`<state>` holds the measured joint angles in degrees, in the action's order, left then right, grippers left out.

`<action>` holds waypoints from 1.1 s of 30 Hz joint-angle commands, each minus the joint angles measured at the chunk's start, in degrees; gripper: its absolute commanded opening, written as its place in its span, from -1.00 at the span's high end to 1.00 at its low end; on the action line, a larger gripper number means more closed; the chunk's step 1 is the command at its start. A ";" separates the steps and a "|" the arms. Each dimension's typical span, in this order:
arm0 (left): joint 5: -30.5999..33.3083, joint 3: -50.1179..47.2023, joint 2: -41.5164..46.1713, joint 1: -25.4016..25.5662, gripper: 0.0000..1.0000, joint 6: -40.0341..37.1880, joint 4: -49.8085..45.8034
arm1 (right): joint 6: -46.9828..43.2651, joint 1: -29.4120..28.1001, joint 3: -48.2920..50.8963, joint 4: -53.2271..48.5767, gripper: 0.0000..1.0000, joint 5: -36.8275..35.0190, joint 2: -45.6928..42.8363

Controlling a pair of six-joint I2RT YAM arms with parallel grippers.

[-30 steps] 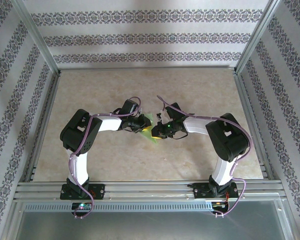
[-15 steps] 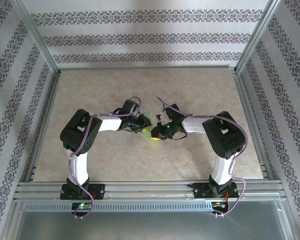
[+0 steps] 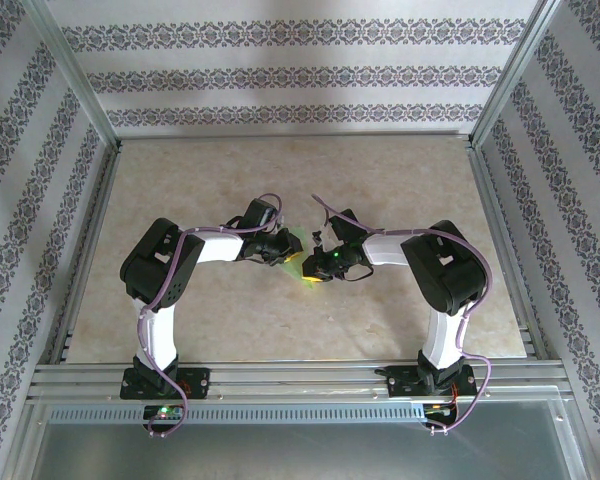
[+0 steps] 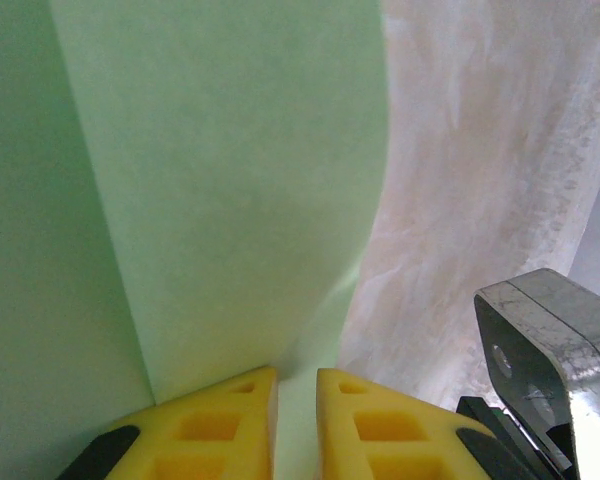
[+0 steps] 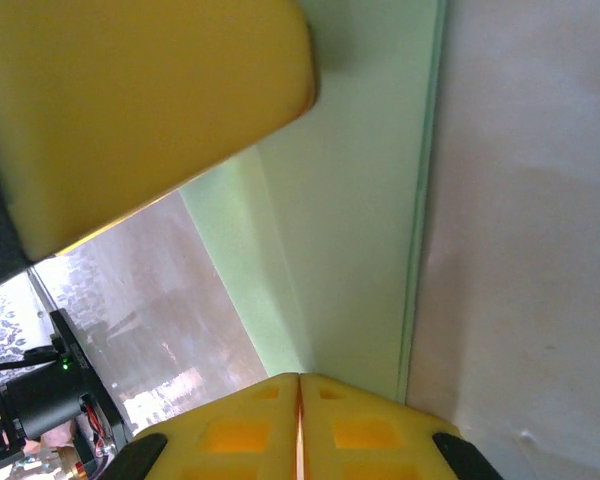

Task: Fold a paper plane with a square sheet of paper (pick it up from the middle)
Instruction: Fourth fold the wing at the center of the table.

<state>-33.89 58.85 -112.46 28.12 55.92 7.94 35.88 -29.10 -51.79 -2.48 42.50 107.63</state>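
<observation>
green paper (image 4: 230,200), under left hand (image 4: 296,378), also under right hand (image 5: 299,382)

The surface (image 3: 280,175) is a beige marbled board, bounded on three sides by walls (image 3: 300,75) papered in white with dark ornamental bands. Aluminium posts (image 3: 76,72) stand at the rear corners, and horizontal aluminium rails (image 3: 300,378) with a perforated strip (image 3: 300,412) run along the near edge.

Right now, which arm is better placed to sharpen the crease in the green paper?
Likely the right: the right gripper presses on the paper at its straight folded edge; the left gripper is slightly open over a curving, unflattened part.
</observation>
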 commanded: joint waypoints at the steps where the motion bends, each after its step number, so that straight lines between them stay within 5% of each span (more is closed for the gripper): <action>1: 2.18 -0.36 -2.50 0.12 0.64 -0.46 -4.70 | -0.24 0.01 0.20 -1.74 0.79 -0.08 0.77; 10: 2.42 -0.34 -2.49 0.07 0.64 -0.64 -5.40 | 0.42 -0.25 2.45 -3.40 0.79 0.35 -6.29; 33: 2.91 -0.41 -2.41 -0.34 0.64 0.15 -6.60 | 0.23 -1.21 3.01 -4.65 0.82 -2.31 -0.85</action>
<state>-33.87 58.89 -112.46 28.08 55.94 7.73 35.92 -29.17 -49.15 -4.67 42.46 105.30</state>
